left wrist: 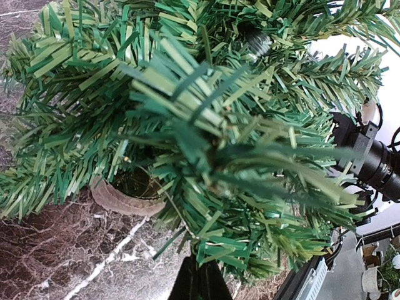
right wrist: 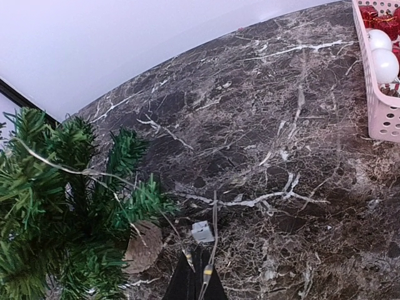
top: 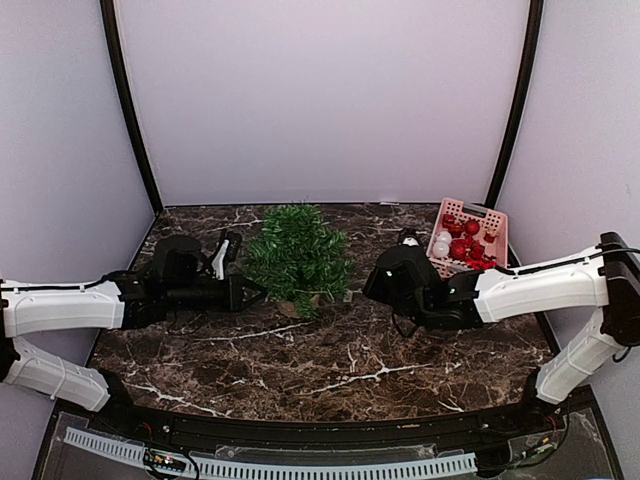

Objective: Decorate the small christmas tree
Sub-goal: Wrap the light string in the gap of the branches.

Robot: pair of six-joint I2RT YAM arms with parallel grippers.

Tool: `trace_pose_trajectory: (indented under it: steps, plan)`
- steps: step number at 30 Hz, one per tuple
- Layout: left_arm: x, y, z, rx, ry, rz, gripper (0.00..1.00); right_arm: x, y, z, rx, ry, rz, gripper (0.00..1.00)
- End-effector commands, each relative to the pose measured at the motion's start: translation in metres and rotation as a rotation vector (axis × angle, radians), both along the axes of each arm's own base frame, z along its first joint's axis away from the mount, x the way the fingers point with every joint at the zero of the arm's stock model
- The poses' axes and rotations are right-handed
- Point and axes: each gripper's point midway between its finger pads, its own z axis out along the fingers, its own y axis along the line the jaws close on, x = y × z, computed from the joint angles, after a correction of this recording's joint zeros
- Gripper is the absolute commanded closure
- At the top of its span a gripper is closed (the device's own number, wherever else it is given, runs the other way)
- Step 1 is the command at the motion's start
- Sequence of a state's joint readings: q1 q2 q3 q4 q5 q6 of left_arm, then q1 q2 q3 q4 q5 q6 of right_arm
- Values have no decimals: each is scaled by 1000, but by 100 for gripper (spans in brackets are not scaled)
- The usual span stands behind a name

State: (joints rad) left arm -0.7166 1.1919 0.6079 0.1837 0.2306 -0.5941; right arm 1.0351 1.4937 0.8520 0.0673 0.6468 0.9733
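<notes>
The small christmas tree (top: 296,250) stands upright on its round tan base (left wrist: 119,199) at the middle back of the marble table. My left gripper (top: 260,292) sits at the tree's lower left. In the left wrist view its fingers (left wrist: 199,275) are shut among the low branches (left wrist: 206,125), with a thin light string (left wrist: 164,197) running to their tips. My right gripper (top: 368,283) is just right of the tree. It is shut (right wrist: 197,269) on the same thin wire with tiny bulbs (right wrist: 100,174), which leads into the tree (right wrist: 56,206). A small white piece (right wrist: 203,231) lies at its fingertips.
A pink basket (top: 470,213) of red and white ornaments stands at the back right; its corner shows in the right wrist view (right wrist: 381,119). Curved black poles and white walls close off the back. Both arms lie low along the table's sides.
</notes>
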Motion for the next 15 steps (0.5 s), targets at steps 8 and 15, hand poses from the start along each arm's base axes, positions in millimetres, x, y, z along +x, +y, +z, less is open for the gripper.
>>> trace_pose_trajectory:
  steps: [8,15]
  plan:
    - [8,12,0,30,-14,29,100,12,-5,-5,-6,0,-10,100]
    - [15,20,-1,61,-29,48,98,12,-11,32,18,-65,-13,100]
